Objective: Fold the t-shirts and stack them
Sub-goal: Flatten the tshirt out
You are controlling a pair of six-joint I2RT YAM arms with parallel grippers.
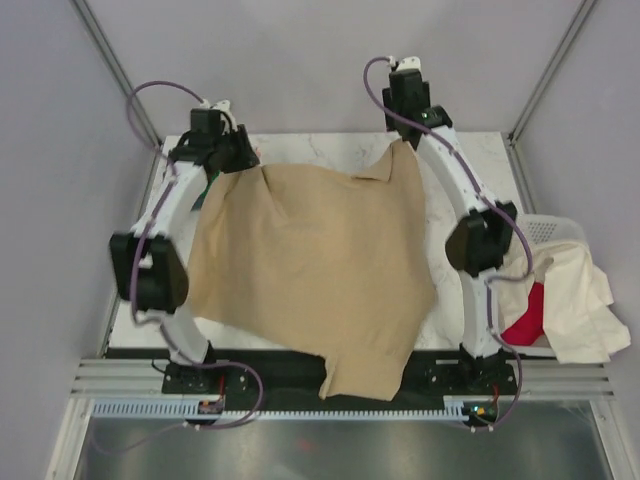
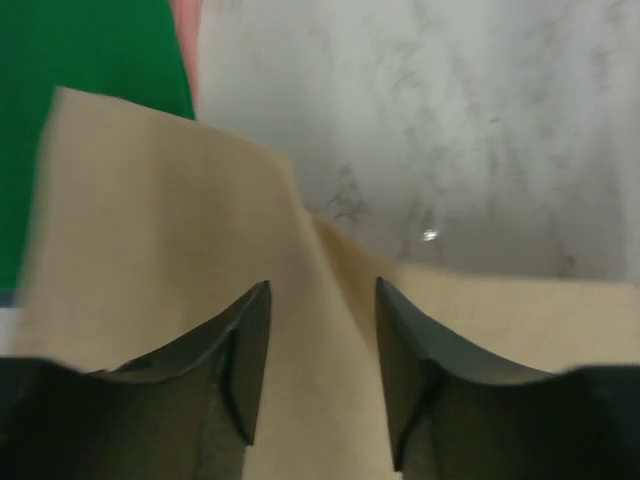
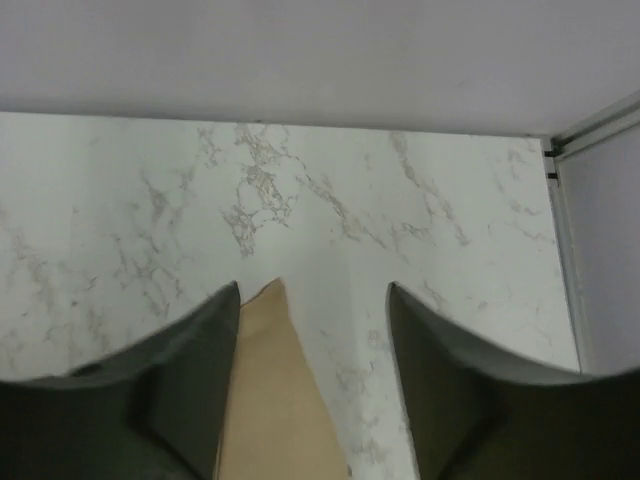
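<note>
A large tan t-shirt lies spread over the marble table, with its near hem hanging over the front edge. My left gripper is at the shirt's far left corner. In the left wrist view its jaws stand apart, with tan cloth lying under and between them. My right gripper is at the far right corner. Its jaws are apart too, and the tan corner tip is free below them. A green t-shirt and a pink strip show beyond the tan cloth.
A white mesh basket stands off the table's right side, with a cream t-shirt and a red one spilling from it. Bare marble lies beyond the right gripper, up to the back wall.
</note>
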